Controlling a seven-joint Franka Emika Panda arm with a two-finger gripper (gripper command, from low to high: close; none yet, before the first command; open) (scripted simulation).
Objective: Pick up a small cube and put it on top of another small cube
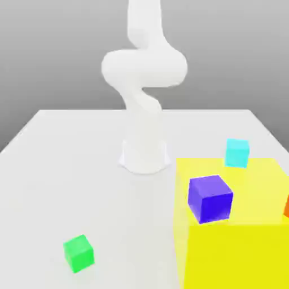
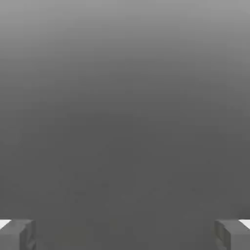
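In the exterior view, your arm (image 1: 144, 70) stands upright from its base, links stacked in a bend, the upper part running out past the top edge. In the hand view, your end effector (image 2: 125, 235) is open: two fingertips (image 2: 27, 235) set wide apart, nothing gripped between them.

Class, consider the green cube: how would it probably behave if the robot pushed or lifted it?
The green cube looks solid with crisp edges, so it would probably stay stiff when gripped. Its flat faces suggest it would slide rather than roll.
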